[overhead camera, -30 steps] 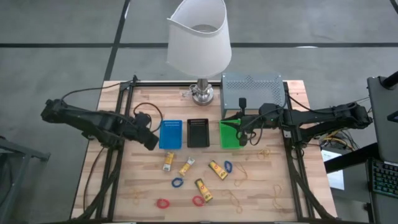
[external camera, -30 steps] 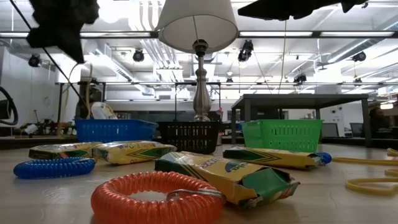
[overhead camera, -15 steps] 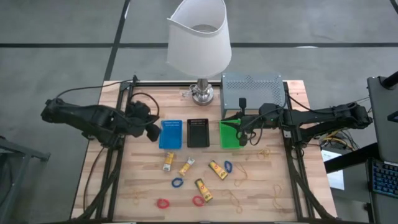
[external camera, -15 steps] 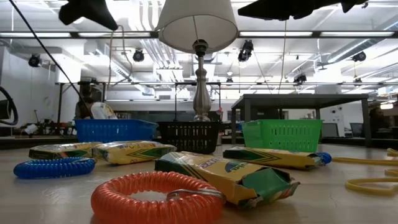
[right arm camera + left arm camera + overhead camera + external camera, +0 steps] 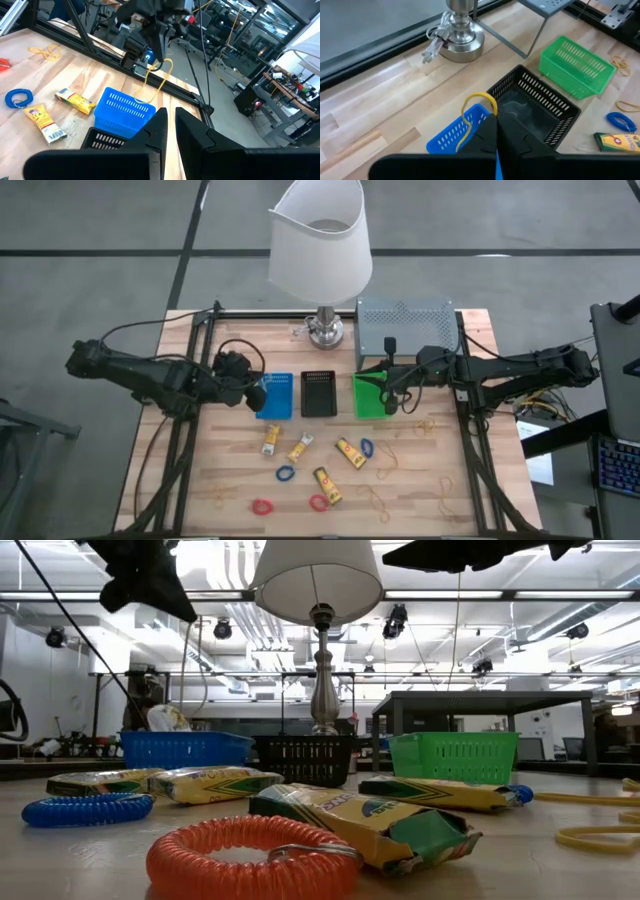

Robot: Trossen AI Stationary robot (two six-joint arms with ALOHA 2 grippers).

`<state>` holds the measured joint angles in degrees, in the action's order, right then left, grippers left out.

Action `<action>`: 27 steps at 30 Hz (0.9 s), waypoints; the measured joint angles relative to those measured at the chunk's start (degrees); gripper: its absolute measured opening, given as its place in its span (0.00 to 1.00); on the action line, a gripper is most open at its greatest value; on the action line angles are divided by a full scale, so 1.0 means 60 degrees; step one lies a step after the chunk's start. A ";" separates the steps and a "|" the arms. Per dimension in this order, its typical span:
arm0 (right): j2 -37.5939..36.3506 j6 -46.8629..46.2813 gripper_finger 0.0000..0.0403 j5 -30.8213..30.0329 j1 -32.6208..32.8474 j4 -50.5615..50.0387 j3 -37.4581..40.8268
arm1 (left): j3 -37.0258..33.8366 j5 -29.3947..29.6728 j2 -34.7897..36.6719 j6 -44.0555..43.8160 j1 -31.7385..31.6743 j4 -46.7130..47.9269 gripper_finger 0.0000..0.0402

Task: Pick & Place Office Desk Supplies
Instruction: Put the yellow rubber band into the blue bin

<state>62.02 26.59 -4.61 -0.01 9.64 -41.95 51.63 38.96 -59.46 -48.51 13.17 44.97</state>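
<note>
My left gripper [image 5: 256, 394] hovers at the left edge of the blue tray [image 5: 276, 396], shut on a thin tan rubber band [image 5: 481, 96]. The right wrist view shows that band [image 5: 161, 70] dangling under it. My right gripper [image 5: 392, 398] waits, shut, above the back left corner of the green tray [image 5: 368, 397]. Several yellow packets [image 5: 349, 452] lie flat on the table. Blue rings [image 5: 285, 474], red rings [image 5: 262, 507] and more rubber bands [image 5: 385, 465] lie flat there too, near of the trays. My left gripper pinches the tan rubber band between its shut fingertips at one spot of the loop [image 5: 492, 111]. The fingers slant down from the table's left. The band is lifted clear, and its loop [image 5: 159, 75] hangs slack below the tips, over the blue tray.
A black tray [image 5: 318, 393] sits between the blue and green ones. Behind them stand a lamp base [image 5: 323, 330] under a wide white shade, and a grey perforated shelf [image 5: 408, 323]. The right arm reaches in level from the table's right edge.
My left gripper, shut on the band throughout, has stayed high over the table. It has moved toward the table's right, coming to the blue tray's left edge. The band has gone with it. The right arm has kept still.
</note>
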 joint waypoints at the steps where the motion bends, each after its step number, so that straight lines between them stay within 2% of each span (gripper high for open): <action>1: 0.0000 0.0000 0.08 -0.0001 0.0000 0.0001 0.0000 | -0.0112 -0.0030 0.0000 -0.0004 -0.0004 -0.0095 0.00; 9: 0.0000 0.0000 0.08 -0.0002 -0.0004 0.0001 0.0000 | -0.1176 -0.0575 0.0000 -0.0015 -0.0004 -0.1242 0.00; 13: 0.0000 0.0000 0.08 -0.0002 -0.0004 0.0001 0.0000 | -0.1896 -0.0703 0.0000 -0.0533 -0.0040 -0.1972 0.00; 20: 0.0000 0.0000 0.08 0.0000 -0.0002 -0.0001 0.0000 | -0.2916 -0.2199 0.0000 -0.0838 -0.0477 -0.2937 0.00; 27: 0.0000 0.0000 0.08 -0.0001 -0.0003 0.0001 0.0000 | -0.3237 -0.2591 0.0000 -0.0913 -0.0854 -0.3257 0.00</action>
<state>62.02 26.59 -4.62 -0.03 9.65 -41.95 32.21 23.42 -59.46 -53.99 8.05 25.42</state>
